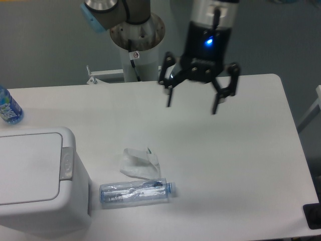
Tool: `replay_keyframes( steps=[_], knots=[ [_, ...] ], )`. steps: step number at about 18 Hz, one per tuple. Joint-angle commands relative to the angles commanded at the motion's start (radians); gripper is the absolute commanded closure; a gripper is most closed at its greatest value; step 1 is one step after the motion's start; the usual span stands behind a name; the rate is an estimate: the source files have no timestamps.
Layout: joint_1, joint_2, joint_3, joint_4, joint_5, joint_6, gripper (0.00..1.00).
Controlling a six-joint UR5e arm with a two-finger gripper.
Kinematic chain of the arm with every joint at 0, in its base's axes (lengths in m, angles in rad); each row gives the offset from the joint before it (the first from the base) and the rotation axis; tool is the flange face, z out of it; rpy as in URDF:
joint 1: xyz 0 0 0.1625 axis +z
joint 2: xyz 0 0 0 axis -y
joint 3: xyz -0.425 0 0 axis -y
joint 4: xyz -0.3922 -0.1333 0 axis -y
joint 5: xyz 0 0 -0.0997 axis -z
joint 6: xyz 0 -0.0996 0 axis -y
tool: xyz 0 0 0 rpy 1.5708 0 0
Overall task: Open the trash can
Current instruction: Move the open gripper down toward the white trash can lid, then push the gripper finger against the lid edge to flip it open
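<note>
The white trash can [35,181] stands at the front left of the table with its flat lid shut. Its grey push-button strip [66,163] runs along the lid's right edge. My gripper [192,107] hangs open and empty above the middle back of the table, fingers pointing down. It is well to the right of and behind the trash can, not touching anything.
A crushed clear plastic bottle [134,191] lies just right of the trash can, with a crumpled white wrapper [138,163] behind it. A blue-labelled bottle [8,108] stands at the left edge. The arm's base column [137,45] rises behind the table.
</note>
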Motion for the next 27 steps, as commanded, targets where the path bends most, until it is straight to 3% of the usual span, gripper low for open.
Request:
replay_keyframes(
  steps=[12,27],
  knots=[
    [-0.164,-0.106,-0.009,0.166,0.011,-0.225,0.00],
    [-0.224,-0.149,-0.012,0.178,0.015,-0.239,0.00]
  ],
)
